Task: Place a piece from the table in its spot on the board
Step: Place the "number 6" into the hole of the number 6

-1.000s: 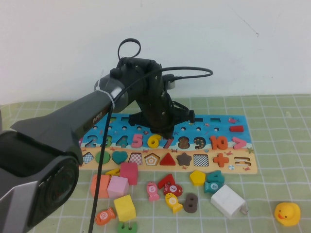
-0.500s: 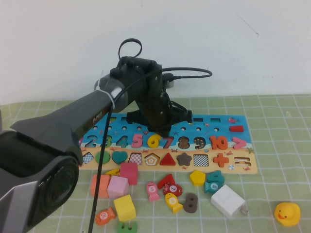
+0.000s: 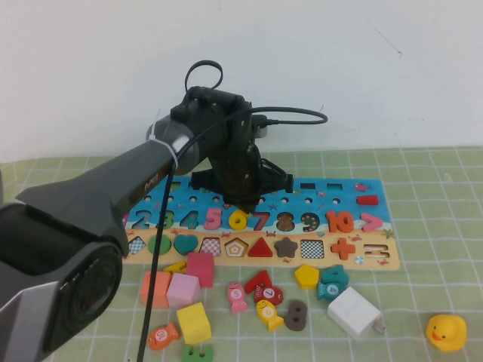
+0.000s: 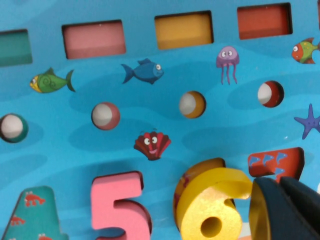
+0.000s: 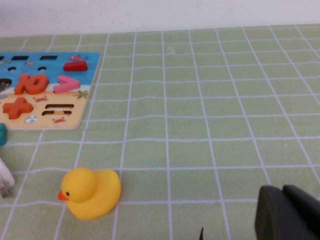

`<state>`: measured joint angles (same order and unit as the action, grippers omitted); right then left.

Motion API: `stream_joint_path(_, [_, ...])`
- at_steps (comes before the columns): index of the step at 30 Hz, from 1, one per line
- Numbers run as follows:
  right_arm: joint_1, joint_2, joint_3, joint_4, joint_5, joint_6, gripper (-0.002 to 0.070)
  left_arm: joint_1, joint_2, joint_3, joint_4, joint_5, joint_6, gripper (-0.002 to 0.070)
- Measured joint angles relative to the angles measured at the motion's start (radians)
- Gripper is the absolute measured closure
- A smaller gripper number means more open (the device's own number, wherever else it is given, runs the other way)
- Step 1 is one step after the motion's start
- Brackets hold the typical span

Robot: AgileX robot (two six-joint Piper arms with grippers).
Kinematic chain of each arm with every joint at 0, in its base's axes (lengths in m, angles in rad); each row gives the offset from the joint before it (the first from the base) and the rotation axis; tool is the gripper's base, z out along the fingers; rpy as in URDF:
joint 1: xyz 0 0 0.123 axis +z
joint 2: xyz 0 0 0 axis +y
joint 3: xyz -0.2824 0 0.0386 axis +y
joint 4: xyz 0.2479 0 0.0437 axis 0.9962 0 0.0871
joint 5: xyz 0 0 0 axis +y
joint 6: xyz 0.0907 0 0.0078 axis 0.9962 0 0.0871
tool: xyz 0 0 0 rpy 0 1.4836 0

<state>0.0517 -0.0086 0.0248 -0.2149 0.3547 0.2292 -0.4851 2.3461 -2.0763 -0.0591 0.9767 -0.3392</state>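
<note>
The piece, a bright yellow "6" (image 3: 238, 219) (image 4: 212, 210), rests on the board (image 3: 332, 188) (image 4: 100, 65) over its recess between the pink 5 (image 4: 120, 205) and the red 7 (image 4: 277, 161). It sits raised and slightly off the dark hollow behind it. My left gripper (image 3: 246, 204) (image 4: 286, 210) hangs just above the board, shut and holding nothing, its dark tip against the side of the 6's upper curl. My right gripper (image 5: 290, 212) shows only in its wrist view, shut and low over the green mat, far right of the board.
Loose pieces lie in front of the board: a pink cube (image 3: 200, 268), a yellow cube (image 3: 194, 322), an orange block (image 3: 155, 288), a yellow pentagon (image 3: 306, 276) and several numerals. A white charger (image 3: 355, 313) and a rubber duck (image 3: 446, 332) (image 5: 90, 192) sit at the front right.
My left gripper has drawn back a little to the left over the board, still shut. The 6 stays at its recess.
</note>
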Motion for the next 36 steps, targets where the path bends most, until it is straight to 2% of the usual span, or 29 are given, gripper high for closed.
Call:
stream_joint_path(22, [0.0,0.0,0.0,0.0,0.0,0.0,0.0678,0.0,0.041,0.0,-0.036,0.003,0.045,0.0676])
stream_joint_path(36, [0.0,0.0,0.0,-0.002,0.0,0.0,0.0678,0.0,0.041,0.0,0.021,-0.04,0.001,0.0676])
